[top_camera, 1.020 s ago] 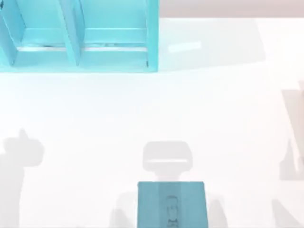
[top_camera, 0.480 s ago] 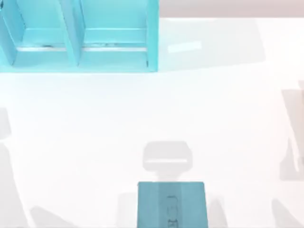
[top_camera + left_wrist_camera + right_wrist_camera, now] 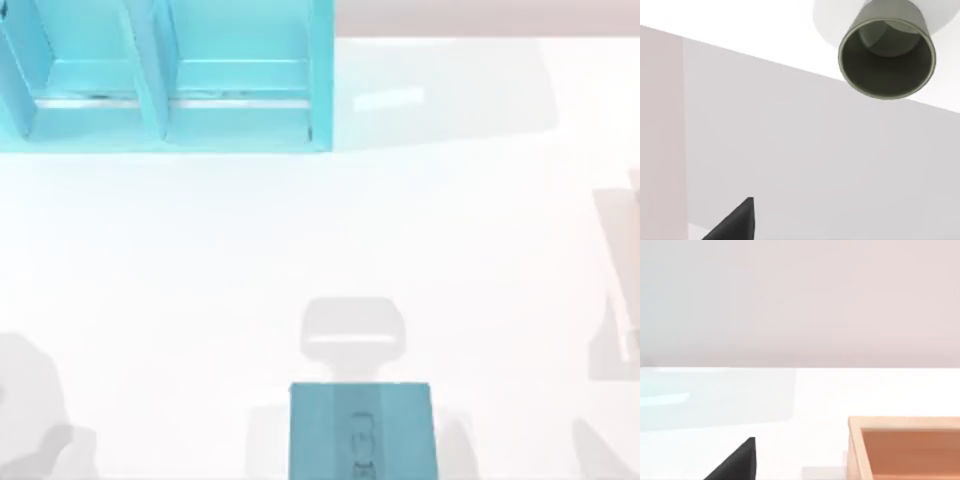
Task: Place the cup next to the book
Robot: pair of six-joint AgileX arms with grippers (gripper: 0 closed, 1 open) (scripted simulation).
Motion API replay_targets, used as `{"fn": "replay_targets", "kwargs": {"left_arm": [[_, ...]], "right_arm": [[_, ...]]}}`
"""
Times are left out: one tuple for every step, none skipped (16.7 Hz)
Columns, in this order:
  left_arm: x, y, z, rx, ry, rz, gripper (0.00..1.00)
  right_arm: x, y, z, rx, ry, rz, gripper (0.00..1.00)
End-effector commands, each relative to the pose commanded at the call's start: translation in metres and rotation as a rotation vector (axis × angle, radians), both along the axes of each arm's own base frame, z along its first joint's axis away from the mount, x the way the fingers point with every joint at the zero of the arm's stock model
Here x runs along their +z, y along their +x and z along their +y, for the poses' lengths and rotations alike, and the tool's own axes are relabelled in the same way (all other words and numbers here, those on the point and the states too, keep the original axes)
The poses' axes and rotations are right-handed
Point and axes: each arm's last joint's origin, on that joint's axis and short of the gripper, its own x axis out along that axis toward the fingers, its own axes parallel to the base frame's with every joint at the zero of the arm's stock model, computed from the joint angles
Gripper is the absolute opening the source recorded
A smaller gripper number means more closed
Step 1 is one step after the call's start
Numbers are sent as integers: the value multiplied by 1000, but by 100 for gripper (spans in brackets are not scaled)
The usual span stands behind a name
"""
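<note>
Our left wrist view shows the cup (image 3: 886,55) standing upright on the white table (image 3: 765,30), mouth open toward the camera, round with no long axis. We cannot tell how our left or right fingers stand. From above, the book (image 3: 361,432) lies flat at the near edge, long axis running toward the shelf (image 3: 165,75). A wooden tray (image 3: 905,447) sits by our right arm.
</note>
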Motion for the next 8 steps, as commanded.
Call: {"fn": "replay_targets", "kwargs": {"left_arm": [[-9, 4, 10, -41, -32, 52, 100], [-17, 7, 20, -79, -66, 96, 100], [-26, 9, 28, -112, -100, 133, 100], [-34, 11, 35, -139, -132, 164, 100], [-42, 12, 41, -160, -161, 187, 100], [-48, 13, 45, -175, -184, 204, 100], [-52, 14, 49, -188, -202, 216, 100], [-55, 15, 51, -198, -213, 224, 100]], "right_arm": [[0, 0, 0, 0, 0, 0, 100], [0, 0, 0, 0, 0, 0, 100], [0, 0, 0, 0, 0, 0, 100], [0, 0, 0, 0, 0, 0, 100], [0, 0, 0, 0, 0, 0, 100], [0, 0, 0, 0, 0, 0, 100], [0, 0, 0, 0, 0, 0, 100], [0, 0, 0, 0, 0, 0, 100]]}}
